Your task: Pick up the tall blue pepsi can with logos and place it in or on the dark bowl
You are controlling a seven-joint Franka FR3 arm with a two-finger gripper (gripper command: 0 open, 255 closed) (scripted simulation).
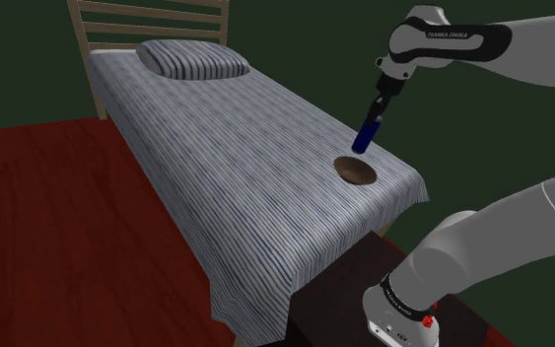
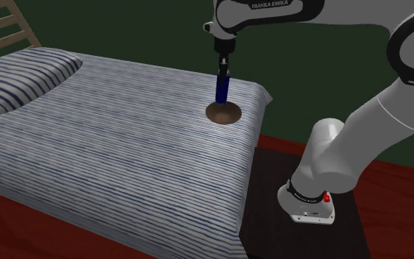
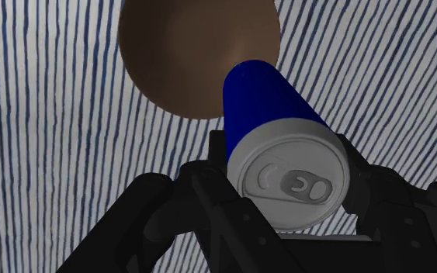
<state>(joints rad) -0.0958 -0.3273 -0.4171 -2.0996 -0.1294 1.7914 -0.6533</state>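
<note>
Abv brown bowl (image 1: 356, 170) edge: blue can (image 1: 363, 141) in hand (image 1: 372, 121)

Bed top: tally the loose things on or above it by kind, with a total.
Blue can: 1
Brown bowl: 1
Striped pillow: 1
Total: 3

I've got the white arm (image 1: 521, 222) coming up off its base (image 1: 400, 308) at the shoulder view's lower right, arching over and reaching up-left. The wrist (image 1: 403, 61) points down, tipped a little off vertical. Below it hangs the black gripper (image 1: 371, 118), fingers (image 3: 360, 174) clamped on either side of the blue can (image 3: 267, 101), near its top end.
</note>
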